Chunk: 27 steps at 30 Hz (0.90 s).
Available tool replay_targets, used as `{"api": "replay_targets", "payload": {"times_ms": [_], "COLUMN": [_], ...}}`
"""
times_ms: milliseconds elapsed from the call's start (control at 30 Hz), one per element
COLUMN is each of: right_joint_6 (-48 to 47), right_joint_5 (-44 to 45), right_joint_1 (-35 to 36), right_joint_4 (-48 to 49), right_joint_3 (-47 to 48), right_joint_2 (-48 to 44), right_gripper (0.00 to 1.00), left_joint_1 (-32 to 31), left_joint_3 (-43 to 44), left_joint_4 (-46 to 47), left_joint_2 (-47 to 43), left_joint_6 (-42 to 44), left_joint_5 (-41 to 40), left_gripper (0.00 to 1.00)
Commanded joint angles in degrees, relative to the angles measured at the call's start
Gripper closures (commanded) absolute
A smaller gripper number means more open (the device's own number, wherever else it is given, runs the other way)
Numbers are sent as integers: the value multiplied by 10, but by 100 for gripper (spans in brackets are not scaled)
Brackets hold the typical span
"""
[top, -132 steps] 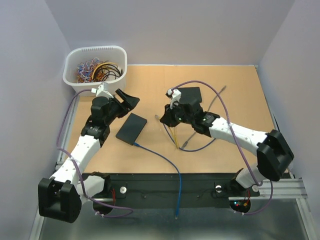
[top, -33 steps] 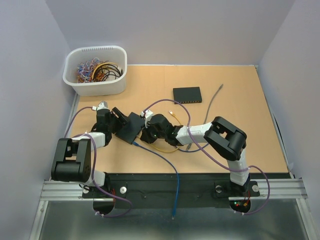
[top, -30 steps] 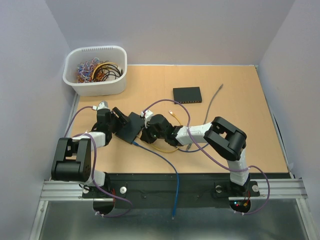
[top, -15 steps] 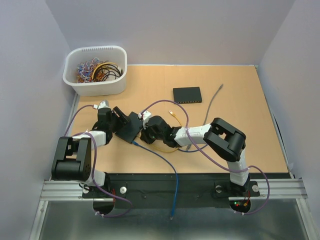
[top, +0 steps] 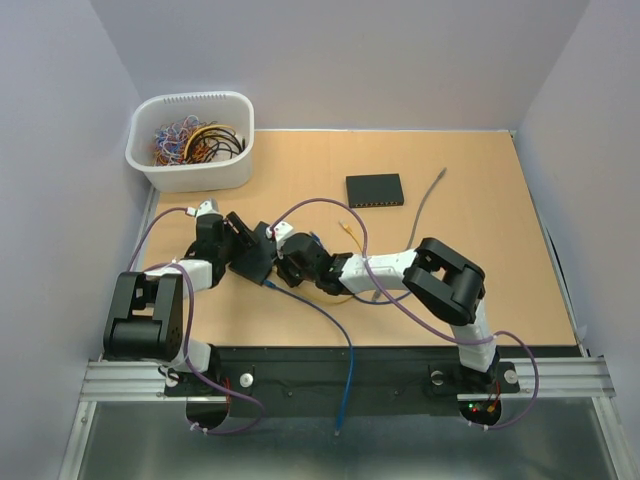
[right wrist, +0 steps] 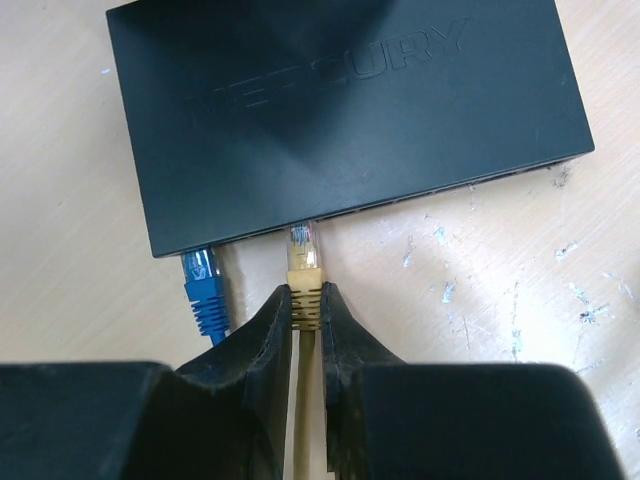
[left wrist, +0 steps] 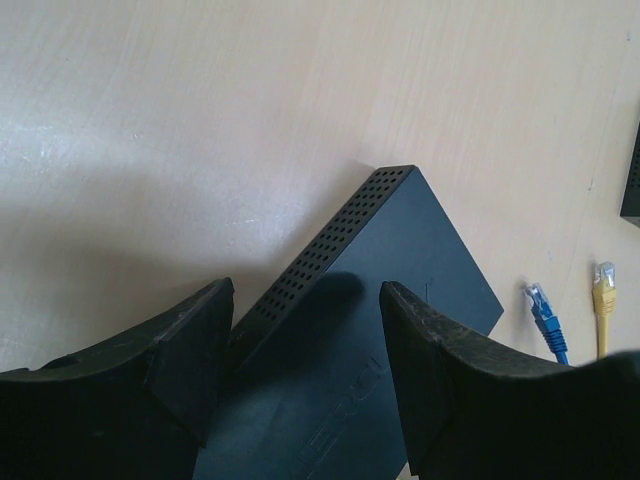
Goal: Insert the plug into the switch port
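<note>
A black switch point(top: 252, 258) lies flat left of the table's centre, and it also shows in the right wrist view point(right wrist: 340, 110). A blue plug point(right wrist: 203, 283) sits in its port face. My right gripper point(right wrist: 306, 300) is shut on a yellow plug point(right wrist: 304, 262), whose clear tip meets the port face just right of the blue plug. I cannot tell how far in it is. My left gripper point(left wrist: 305, 310) is open, its fingers point(left wrist: 190, 345) standing over the switch's point(left wrist: 370, 300) opposite end. In the top view the two grippers point(top: 240, 238) point(top: 287, 262) flank the switch.
A second black switch point(top: 374, 188) lies further back. A white basket point(top: 190, 140) of cables stands at the back left. A blue cable point(top: 335, 335) runs from the switch over the front edge. A grey cable point(top: 425, 205) and yellow cable point(top: 345, 230) lie to the right.
My right gripper has moved left with the yellow plug, up to the switch's port face. The left gripper has stayed at the switch. Earlier, both arms reached further back.
</note>
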Motion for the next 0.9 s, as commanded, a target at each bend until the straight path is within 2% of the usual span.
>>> {"api": "replay_targets", "payload": {"times_ms": [0, 233, 533, 667, 867], "right_joint_6": [-9, -23, -57, -74, -90], "right_joint_5": [39, 19, 18, 27, 41], "right_joint_1": [3, 4, 4, 3, -1], "right_joint_4": [66, 141, 162, 168, 188], "right_joint_3": [35, -22, -11, -4, -54], "right_joint_2": [20, 17, 28, 35, 5], "right_gripper": [100, 99, 99, 99, 99], "left_joint_1": [-15, -17, -34, -41, -60], "left_joint_3": [16, 21, 44, 51, 45], "left_joint_4": [-20, -20, -46, -47, -45], "left_joint_2": [8, 15, 23, 35, 50], "left_joint_6": [5, 11, 23, 16, -8], "left_joint_5": [35, 42, 45, 77, 108], "left_gripper": [30, 31, 34, 35, 36]}}
